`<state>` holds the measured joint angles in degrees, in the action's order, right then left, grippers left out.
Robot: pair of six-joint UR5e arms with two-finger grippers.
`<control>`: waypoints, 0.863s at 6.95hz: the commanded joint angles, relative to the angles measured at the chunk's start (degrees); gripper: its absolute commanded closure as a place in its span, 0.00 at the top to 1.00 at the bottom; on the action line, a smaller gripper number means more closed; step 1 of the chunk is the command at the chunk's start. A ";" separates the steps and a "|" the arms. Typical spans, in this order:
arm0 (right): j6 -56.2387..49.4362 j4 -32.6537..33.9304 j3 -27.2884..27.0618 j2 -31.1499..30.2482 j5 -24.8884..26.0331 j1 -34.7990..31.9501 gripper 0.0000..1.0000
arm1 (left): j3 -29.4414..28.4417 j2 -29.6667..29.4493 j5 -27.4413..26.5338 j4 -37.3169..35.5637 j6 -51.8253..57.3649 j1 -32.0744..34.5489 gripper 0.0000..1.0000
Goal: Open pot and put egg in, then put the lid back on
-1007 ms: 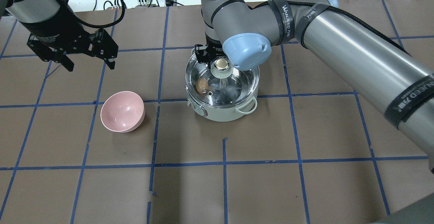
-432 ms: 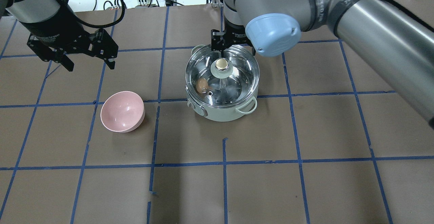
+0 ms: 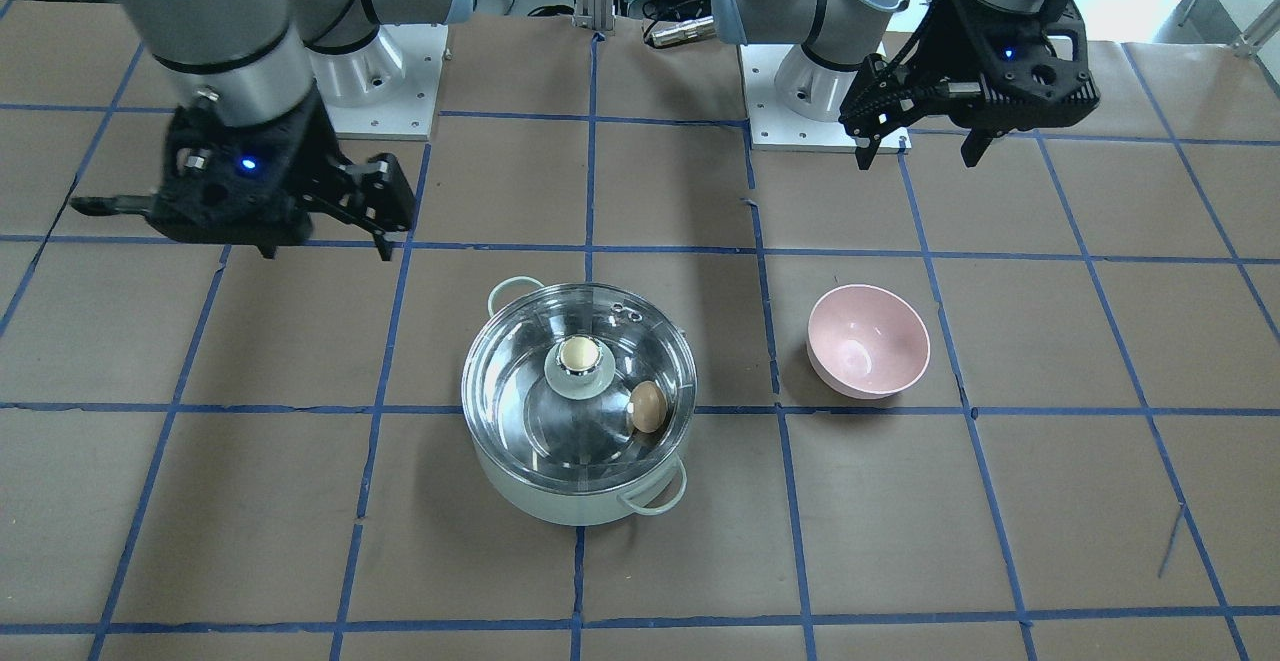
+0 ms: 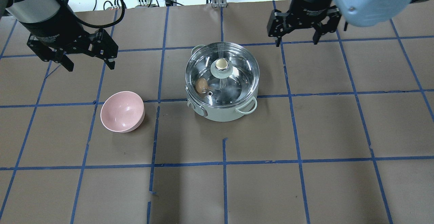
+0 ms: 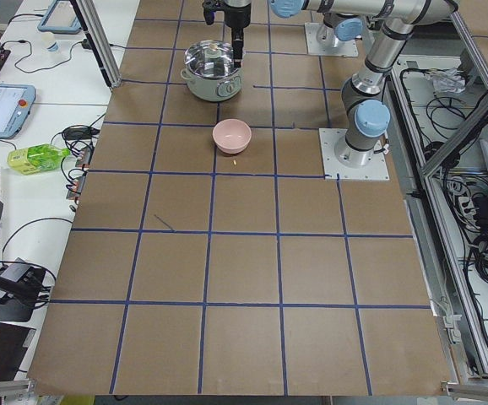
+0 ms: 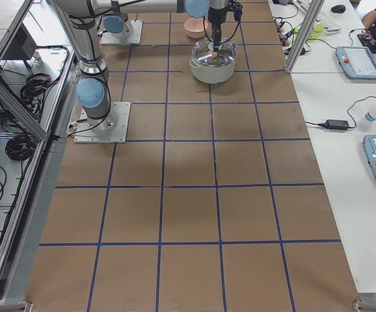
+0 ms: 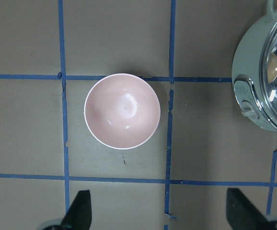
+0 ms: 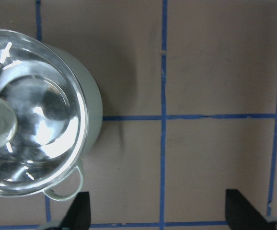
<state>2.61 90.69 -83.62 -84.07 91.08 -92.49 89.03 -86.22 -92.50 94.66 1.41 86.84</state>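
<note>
Mint-green pot point(image 4: 223, 115), tan egg point(image 4: 202, 84), pink bowl point(image 4: 122, 111), brown table point(image 4: 305, 132) with blue grid.

One camera sits behind the robot's shoulders looking down on the table point(image 4: 322, 132), another faces it from across, steeply down; both hold the pot point(image 4: 220, 115) and pink bowl point(image 4: 122, 111) at middle range. A high camera at each table end looks along it, the pot small and far. Each wrist camera looks straight down from close: the left on the pink bowl and the pot's edge, the right on the pot's other side.
</note>
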 commanded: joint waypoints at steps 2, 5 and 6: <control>-6.49 -6.23 -1.28 -4.17 -0.73 6.62 0.99 | 0.00 0.00 0.04 0.00 0.00 0.00 1.00; -4.30 -3.25 -1.55 -3.91 -3.34 6.18 0.99 | 0.00 0.00 0.04 0.00 0.00 0.09 1.00; -4.20 -3.24 -1.55 -3.91 -3.36 6.18 0.99 | 0.00 0.00 0.13 0.00 0.00 0.09 1.00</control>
<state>-2.25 86.97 -85.13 -88.06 88.43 -86.27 89.03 -86.22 -92.42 94.66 1.41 86.89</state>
